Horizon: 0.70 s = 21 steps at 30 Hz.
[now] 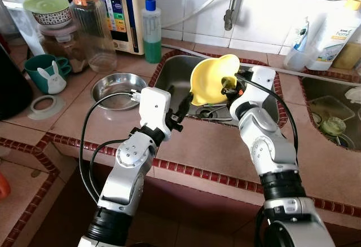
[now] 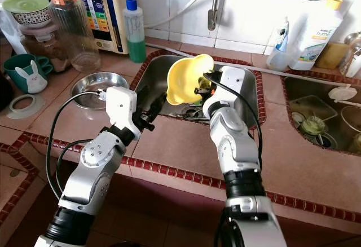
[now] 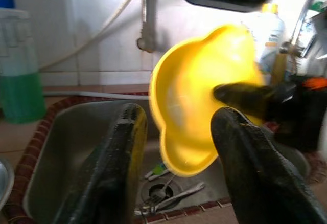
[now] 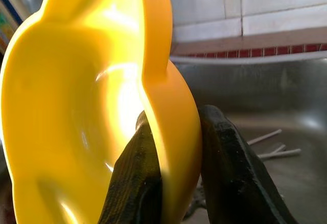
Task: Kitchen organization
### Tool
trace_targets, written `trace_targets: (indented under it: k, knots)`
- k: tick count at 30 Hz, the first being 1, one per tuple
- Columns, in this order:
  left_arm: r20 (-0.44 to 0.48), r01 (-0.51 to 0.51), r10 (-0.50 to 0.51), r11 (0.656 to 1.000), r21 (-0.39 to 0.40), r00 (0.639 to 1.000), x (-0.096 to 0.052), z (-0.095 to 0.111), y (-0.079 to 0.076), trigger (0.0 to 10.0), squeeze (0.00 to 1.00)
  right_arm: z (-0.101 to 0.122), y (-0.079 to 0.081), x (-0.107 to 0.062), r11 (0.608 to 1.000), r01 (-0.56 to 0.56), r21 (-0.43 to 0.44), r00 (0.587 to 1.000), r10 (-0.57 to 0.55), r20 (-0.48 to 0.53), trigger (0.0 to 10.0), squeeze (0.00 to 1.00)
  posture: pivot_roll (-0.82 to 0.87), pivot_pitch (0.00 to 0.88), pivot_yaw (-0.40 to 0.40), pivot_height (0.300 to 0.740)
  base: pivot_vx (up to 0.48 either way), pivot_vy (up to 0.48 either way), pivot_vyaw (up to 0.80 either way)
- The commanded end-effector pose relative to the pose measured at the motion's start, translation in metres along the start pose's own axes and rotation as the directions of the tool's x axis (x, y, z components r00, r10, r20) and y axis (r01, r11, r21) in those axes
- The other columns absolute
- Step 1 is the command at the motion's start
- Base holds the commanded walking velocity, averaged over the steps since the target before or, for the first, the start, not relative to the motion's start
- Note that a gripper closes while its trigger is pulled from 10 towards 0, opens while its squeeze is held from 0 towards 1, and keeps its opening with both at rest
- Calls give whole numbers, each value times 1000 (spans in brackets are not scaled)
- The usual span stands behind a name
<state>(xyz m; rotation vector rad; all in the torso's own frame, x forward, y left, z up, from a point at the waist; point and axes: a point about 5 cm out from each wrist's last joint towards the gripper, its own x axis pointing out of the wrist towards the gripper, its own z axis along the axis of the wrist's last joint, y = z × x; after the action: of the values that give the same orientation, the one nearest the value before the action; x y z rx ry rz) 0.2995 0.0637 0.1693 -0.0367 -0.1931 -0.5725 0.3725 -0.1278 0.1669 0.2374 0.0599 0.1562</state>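
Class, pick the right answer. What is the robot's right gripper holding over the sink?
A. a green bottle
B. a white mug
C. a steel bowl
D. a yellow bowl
D: the right gripper has its jaws pinched on the rim of the yellow bowl, held tilted above the sink.

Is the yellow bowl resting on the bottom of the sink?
No, the right tool holds the yellow bowl by its rim, tilted, in the air above the sink.
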Motion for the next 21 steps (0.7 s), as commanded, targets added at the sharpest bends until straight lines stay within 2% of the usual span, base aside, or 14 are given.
trace_targets:
  k: [1,3,4,6,9,11,13,14,15,16,17,18,19,21]
  knots:
    - [2,47,-47,999,22,999,-1,5,-6,10000,1000,5,-5,6,999,-1,-46,1000,2,15,0,0,175,74,-7,740,0,0,0]
    - [-6,45,-45,999,29,999,-3,5,-5,10000,1000,4,-9,10,998,1,-64,1000,-1,5,0,0,188,74,-9,740,0,0,0]
    - [-28,39,-38,999,28,999,-5,3,-2,10000,1000,2,-13,15,994,1,-109,1000,-3,-12,118,0,193,78,-8,740,0,0,0]
    - [-48,43,-41,998,34,998,-8,0,-1,10000,1000,0,-16,17,989,7,-147,1000,-11,-27,1020,0,199,78,-10,740,0,0,0]
    - [-54,38,-36,999,37,998,-10,0,1,10000,1000,-1,-20,19,980,24,-200,998,-33,-44,1333,0,205,83,-9,740,0,0,0]
    - [-66,24,-21,999,42,998,-13,1,2,10000,1000,-6,-28,21,953,45,-300,994,-73,-80,2863,0,214,86,-7,740,0,0,0]
    - [-68,32,-28,999,45,997,-14,1,1,10000,1000,-8,-31,20,937,54,-345,991,-92,-95,3137,0,218,87,-6,740,0,0,0]
    - [-73,39,-35,998,55,997,-15,1,0,10000,1000,-11,-34,20,924,58,-378,988,-109,-114,4118,0,221,88,-4,740,0,0,0]
    - [-80,48,-41,995,83,996,-17,0,0,10000,1000,-15,-39,19,908,62,-415,982,-130,-137,6941,0,224,88,-3,740,0,0,0]
    - [-81,50,-42,994,97,996,-18,0,0,10000,1000,-16,-40,19,905,64,-422,980,-136,-142,6941,0,224,88,-3,740,0,0,0]
    - [-86,53,-43,991,122,995,-18,0,1,10000,1000,-19,-42,18,893,57,-446,977,-143,-160,8549,0,226,89,-3,740,0,0,0]
    - [-90,55,-43,989,138,995,-19,-1,1,10000,1000,-21,-44,17,884,51,-465,974,-148,-173,8549,0,226,89,-3,740,0,0,0]
    - [-97,61,-45,983,175,994,-20,-1,4,10000,1000,-25,-48,16,871,48,-489,967,-163,-196,10000,0,227,89,-3,740,0,0,0]
    - [-108,73,-51,977,201,993,-21,-2,6,10000,1000,-29,-51,14,849,40,-526,958,-182,-221,10000,0,228,89,-1,740,0,0,0]
